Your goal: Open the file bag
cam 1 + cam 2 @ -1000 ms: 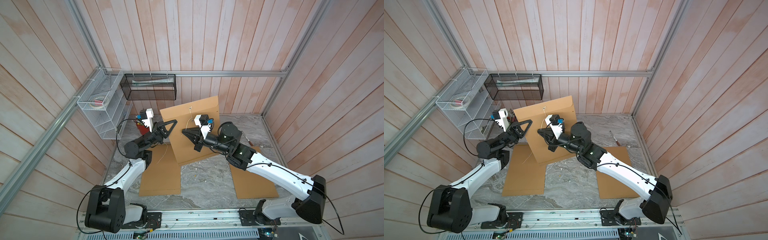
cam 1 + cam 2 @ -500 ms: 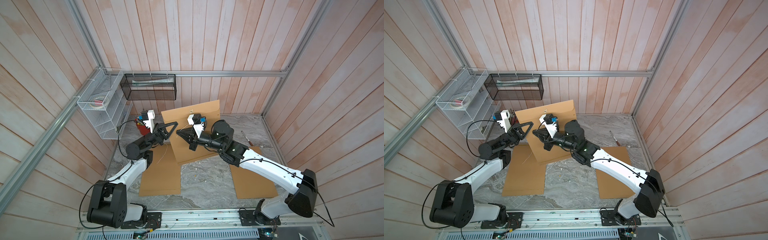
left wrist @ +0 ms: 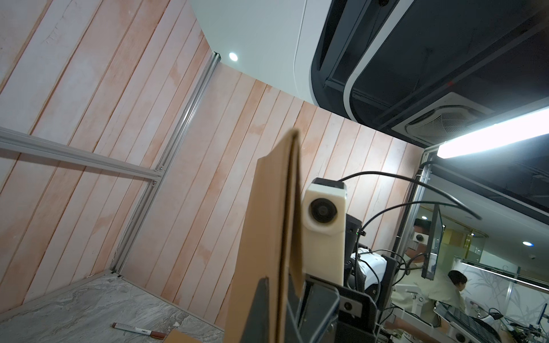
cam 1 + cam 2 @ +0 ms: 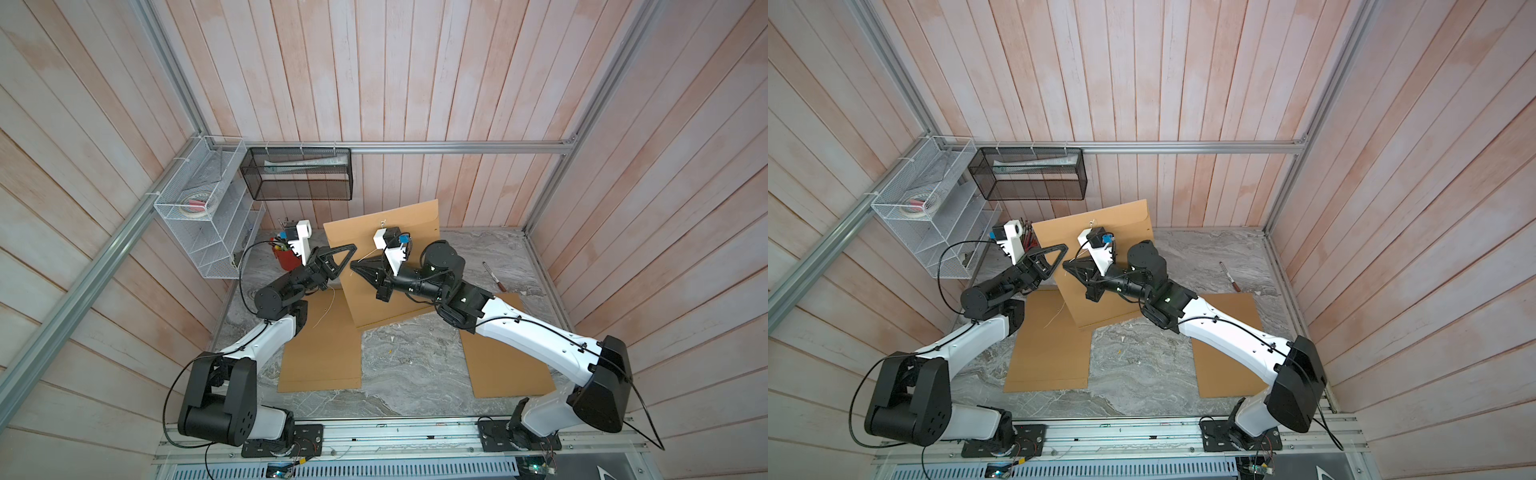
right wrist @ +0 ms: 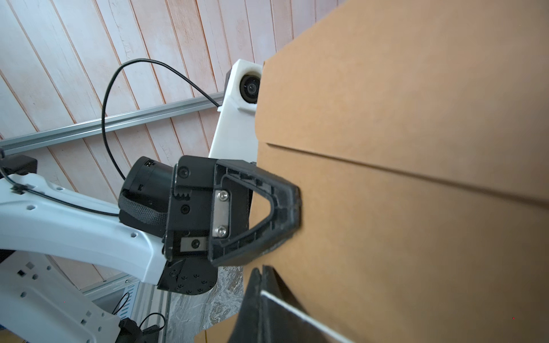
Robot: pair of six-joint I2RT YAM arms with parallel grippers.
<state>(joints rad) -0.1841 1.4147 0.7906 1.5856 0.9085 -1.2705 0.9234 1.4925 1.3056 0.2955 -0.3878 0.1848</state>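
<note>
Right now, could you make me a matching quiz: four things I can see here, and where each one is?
Things: 1 raised file bag; 2 marker; 3 black mesh basket; 4 red cup.
Places: A hanging on the back wall; B lying flat on the table; C pinched by the left end effector; D standing near the white wire rack.
Pairs: 1-C, 2-B, 3-A, 4-D.

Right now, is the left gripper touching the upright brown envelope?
Touching. The right wrist view shows the left gripper clamped on the edge of the brown envelope, one finger lying flat against its face.
</note>
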